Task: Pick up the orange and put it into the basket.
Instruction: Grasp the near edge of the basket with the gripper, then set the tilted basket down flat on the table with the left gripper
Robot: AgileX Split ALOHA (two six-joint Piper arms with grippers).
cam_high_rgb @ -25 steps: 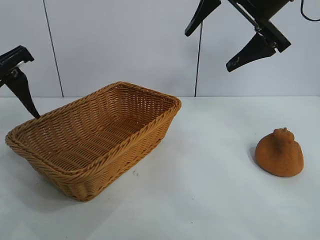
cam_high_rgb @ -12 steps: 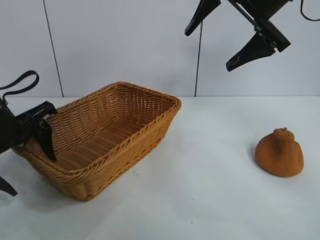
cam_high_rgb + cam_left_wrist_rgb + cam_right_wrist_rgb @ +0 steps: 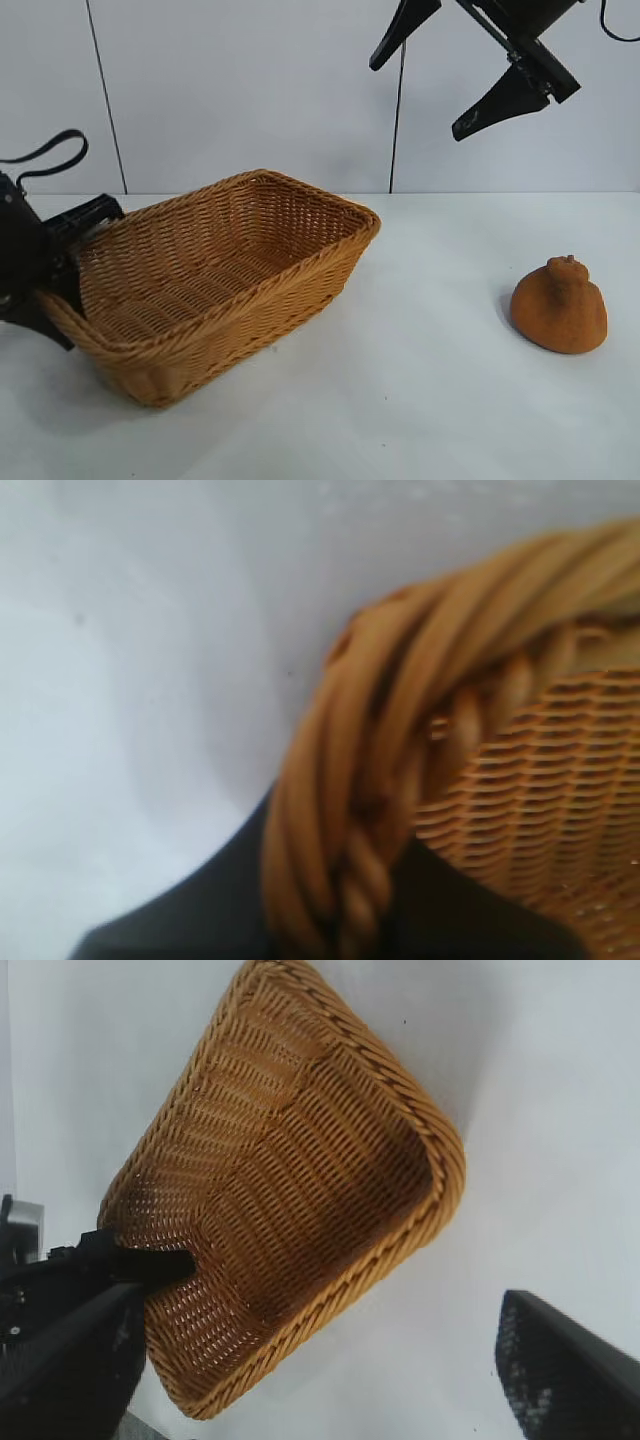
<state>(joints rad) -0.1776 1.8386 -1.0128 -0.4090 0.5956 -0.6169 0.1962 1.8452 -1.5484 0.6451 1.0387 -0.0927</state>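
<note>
Left gripper, lower left of frame, is clamped on the basket rim at its left corner, one finger inside the wall, one outside. Right gripper, upper right, hangs wide open, holding nothing. Orange sits on the bench at right, well apart from basket. Judgement: hold the rim grip steady; swing the basket round and to the right with the left gripper, keeping the right gripper still.

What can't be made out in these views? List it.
The orange: absent from both wrist views; back hidden in the exterior view.
The left gripper: body cut by the exterior view's left edge; the basket wall hides part.
The right gripper: arm cut by the exterior view's top edge.
</note>
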